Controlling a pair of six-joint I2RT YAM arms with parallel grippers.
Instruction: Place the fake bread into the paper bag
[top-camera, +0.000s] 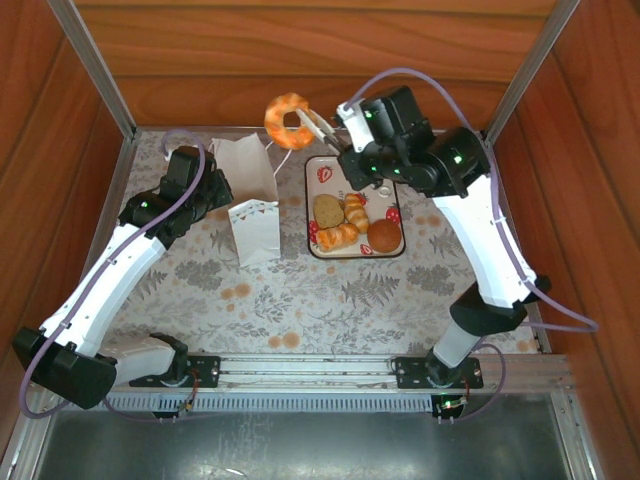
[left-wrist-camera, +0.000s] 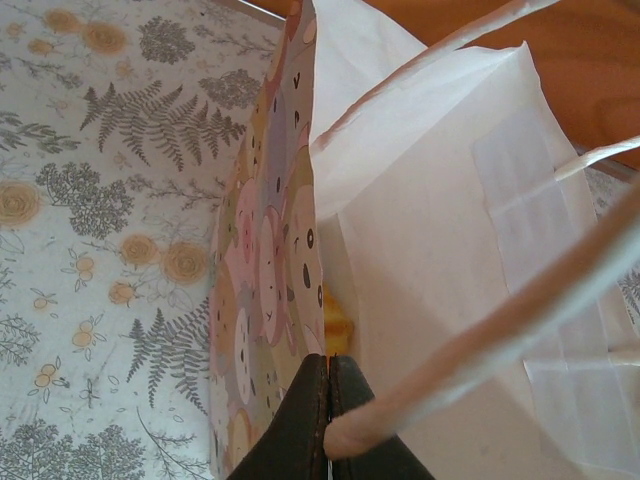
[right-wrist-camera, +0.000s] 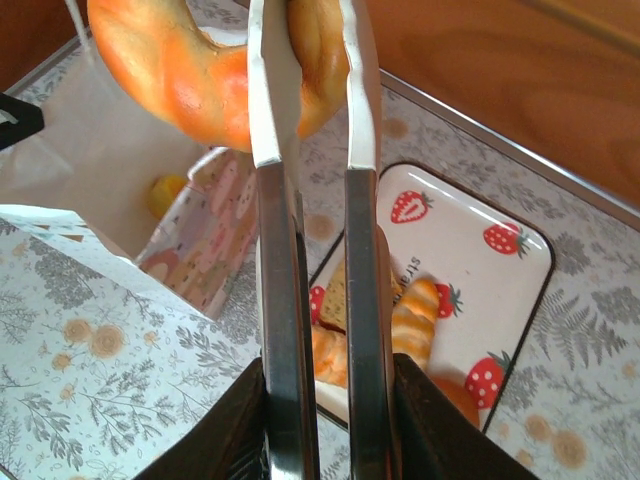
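Fake bread (top-camera: 338, 237) lay mostly on the strawberry tray (right-wrist-camera: 470, 215): brown slice (top-camera: 328, 210), two croissants, round bun (top-camera: 383, 235). Ring doughnut (top-camera: 287, 120) hung in the air over the far side of the paper bag (top-camera: 250, 205), pinched between the tips of the metal tongs (top-camera: 318, 128). Right pincer (right-wrist-camera: 330, 440) was clamped on the tongs' handles. Left pincer (left-wrist-camera: 328, 400) had its fingers together, clamped on the bag's rim, a cord handle (left-wrist-camera: 480, 330) crossing in front. Bag stood upright and open on the fern-print counter (top-camera: 300, 300), just left of the tray. Something yellow (right-wrist-camera: 165, 195) sat inside the bag.
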